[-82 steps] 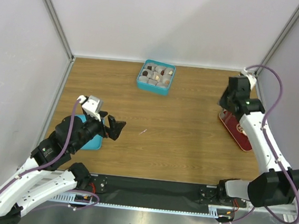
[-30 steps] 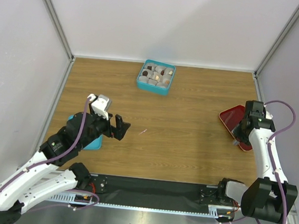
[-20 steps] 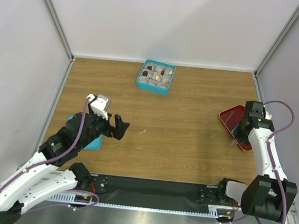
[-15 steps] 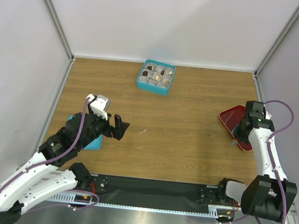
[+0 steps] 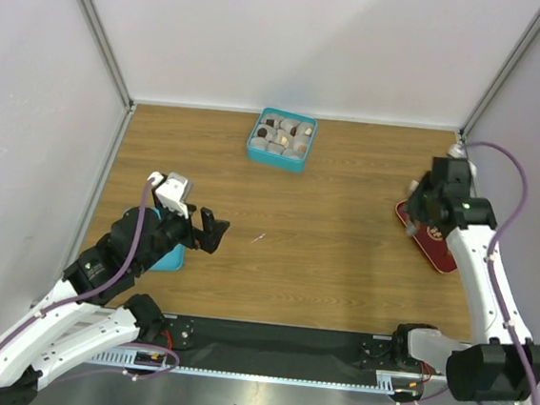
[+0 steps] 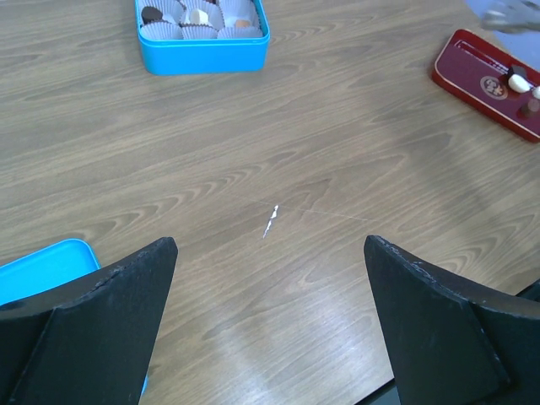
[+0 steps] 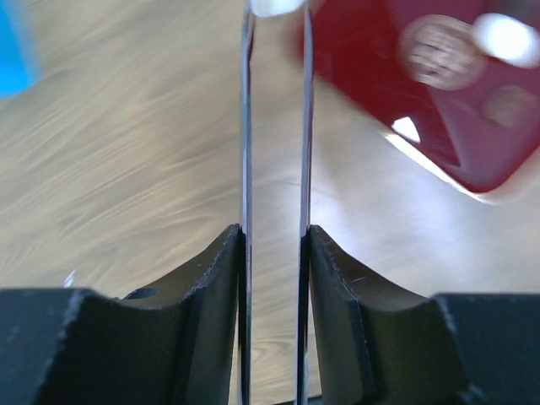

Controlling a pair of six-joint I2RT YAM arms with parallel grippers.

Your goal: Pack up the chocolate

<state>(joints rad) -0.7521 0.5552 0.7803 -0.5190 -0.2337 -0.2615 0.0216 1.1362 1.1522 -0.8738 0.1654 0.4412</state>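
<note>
The teal box (image 5: 281, 138) with paper cups and several chocolates stands at the back middle; it also shows in the left wrist view (image 6: 202, 38). My right gripper (image 7: 274, 240) is shut on long metal tweezers (image 7: 246, 152), held above the left edge of the red tray (image 5: 431, 242). A pale chocolate (image 7: 274, 7) sits between the tweezer tips. Another pale piece (image 7: 506, 38) and a dark piece (image 6: 531, 106) lie on the tray (image 7: 405, 110). My left gripper (image 6: 270, 243) is open and empty over bare wood at the near left (image 5: 208, 232).
The box's teal lid (image 5: 165, 253) lies flat under my left arm, and its corner shows in the left wrist view (image 6: 42, 270). A small white scrap (image 6: 270, 221) lies mid-table. Walls close the left, back and right sides.
My right gripper has lifted off the red tray and moved back and left with the tweezers. My left gripper has drawn back slightly to the left.
</note>
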